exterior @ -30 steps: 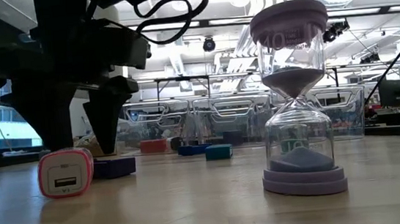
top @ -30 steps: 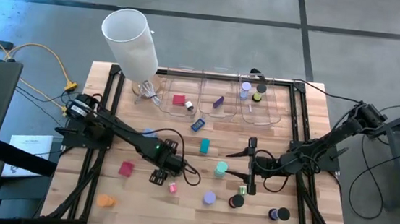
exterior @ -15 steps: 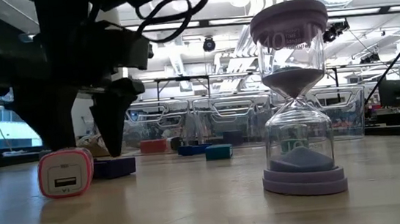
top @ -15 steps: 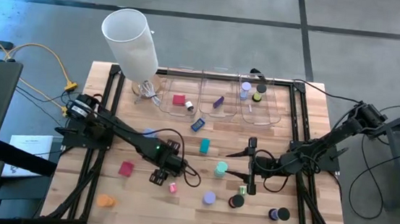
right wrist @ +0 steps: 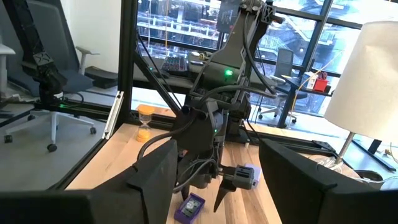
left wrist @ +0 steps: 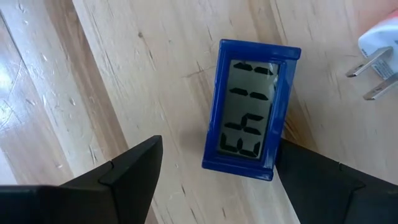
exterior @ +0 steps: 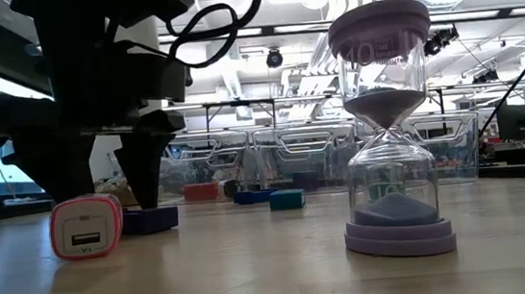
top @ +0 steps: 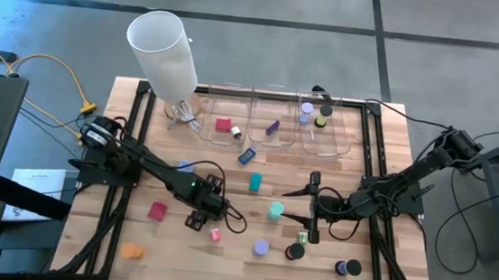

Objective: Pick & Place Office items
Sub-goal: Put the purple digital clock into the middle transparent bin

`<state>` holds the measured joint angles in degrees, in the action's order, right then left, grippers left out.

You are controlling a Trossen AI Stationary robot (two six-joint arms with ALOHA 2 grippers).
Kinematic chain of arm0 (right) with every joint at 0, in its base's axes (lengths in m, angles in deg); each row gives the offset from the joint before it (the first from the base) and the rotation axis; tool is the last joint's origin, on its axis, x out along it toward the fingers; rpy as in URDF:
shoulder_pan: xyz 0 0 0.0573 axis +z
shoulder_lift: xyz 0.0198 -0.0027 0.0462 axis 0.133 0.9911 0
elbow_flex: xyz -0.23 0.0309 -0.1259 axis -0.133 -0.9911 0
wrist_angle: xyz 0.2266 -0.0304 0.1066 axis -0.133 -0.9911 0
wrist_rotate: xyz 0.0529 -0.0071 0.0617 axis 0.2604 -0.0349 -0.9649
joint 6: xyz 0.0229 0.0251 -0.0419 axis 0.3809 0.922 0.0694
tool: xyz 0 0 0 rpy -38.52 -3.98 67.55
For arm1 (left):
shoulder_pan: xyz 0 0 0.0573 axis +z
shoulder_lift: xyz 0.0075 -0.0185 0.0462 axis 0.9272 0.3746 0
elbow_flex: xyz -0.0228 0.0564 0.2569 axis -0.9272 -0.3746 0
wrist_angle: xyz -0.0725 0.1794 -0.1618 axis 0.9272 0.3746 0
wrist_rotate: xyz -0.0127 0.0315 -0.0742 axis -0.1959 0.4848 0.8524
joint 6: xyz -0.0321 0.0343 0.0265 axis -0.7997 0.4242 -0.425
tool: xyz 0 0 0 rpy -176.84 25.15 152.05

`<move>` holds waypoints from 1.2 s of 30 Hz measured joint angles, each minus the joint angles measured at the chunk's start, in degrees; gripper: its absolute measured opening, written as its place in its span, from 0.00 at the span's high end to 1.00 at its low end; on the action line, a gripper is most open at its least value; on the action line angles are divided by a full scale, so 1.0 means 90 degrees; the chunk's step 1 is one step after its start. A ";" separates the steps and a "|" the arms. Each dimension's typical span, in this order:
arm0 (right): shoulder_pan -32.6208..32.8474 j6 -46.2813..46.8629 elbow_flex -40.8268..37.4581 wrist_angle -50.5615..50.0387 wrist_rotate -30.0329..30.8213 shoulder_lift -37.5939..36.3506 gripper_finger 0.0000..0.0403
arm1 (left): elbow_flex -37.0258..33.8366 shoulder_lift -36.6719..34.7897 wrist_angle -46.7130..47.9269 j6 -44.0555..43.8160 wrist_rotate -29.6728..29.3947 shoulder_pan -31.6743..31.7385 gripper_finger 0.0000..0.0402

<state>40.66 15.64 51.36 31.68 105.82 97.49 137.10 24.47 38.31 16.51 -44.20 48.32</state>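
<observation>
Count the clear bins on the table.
3, in a row along the table's far edge: left bin holding a red block, middle bin holding a purple piece, right bin holding small round pieces. None seems hidden.

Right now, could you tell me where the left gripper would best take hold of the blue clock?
Grip the blue clock across its two long edges, coming straight down from above. It lies flat on the table, display up, and the open left gripper already has a finger on either side, so closing there should probably catch its narrow width.
</observation>
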 joint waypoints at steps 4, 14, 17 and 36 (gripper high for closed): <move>0.0000 0.0000 0.0000 0.0000 0.0000 0.0000 0.46 | -0.0007 0.0006 -0.0026 0.0006 0.0009 0.0000 0.29; -0.0001 0.0000 0.0000 0.0000 0.0000 0.0000 0.46 | -0.0017 0.0019 -0.0038 -0.0022 0.0106 0.0008 0.65; -0.0001 0.0000 0.0000 0.0000 0.0000 -0.0001 0.46 | -0.0017 0.0024 -0.0046 -0.0256 0.0125 0.0015 0.65; -0.0001 -0.0272 0.0000 0.0285 0.0051 -0.0003 0.46 | 0.0439 -0.1272 -0.0050 -0.1663 -0.0749 0.0272 0.65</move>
<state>40.65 13.20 51.36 34.24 106.28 97.46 141.06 13.02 37.86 1.55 -50.94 50.77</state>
